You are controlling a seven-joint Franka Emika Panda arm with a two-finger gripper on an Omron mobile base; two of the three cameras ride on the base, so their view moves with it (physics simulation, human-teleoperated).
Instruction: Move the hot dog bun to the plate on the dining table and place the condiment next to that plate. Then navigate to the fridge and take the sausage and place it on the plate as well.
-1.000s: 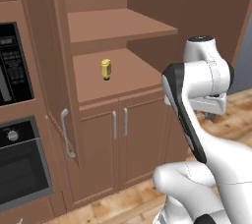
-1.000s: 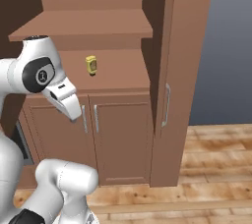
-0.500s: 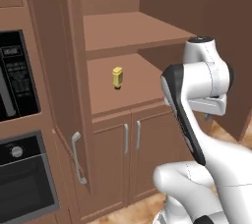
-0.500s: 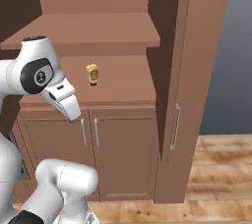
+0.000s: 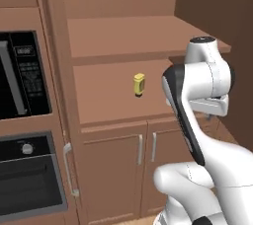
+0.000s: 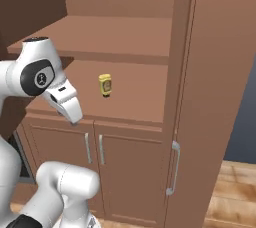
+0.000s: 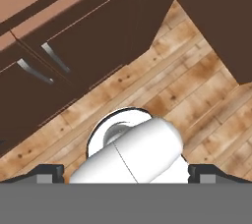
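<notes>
The condiment stands upright at the middle of the left base picture, and just left of centre in the right base one. It is alone on a brown counter set into a cabinet niche, with a shelf above it. It is a small yellow bottle with a darker cap, and looks like light, stiff plastic with smooth, somewhat slick sides. A firm squeeze may dent it a little, so moderate pressure should do. Being narrow and upright, it would tip easily if nudged near the top. The best hold is probably across the body at about mid-height, above the cap, with the fingers coming in level from the front.

The hand shows at the bottom of its own camera picture. Its two dark tips sit far apart at the lower corners with nothing between them, so it is open and empty. It points down at the wooden floor and cabinet doors, well away from the bottle. How far the bottle stands from the counter's front edge is hard to judge from here.

An oven and a microwave fill the left edge of the left base picture.
</notes>
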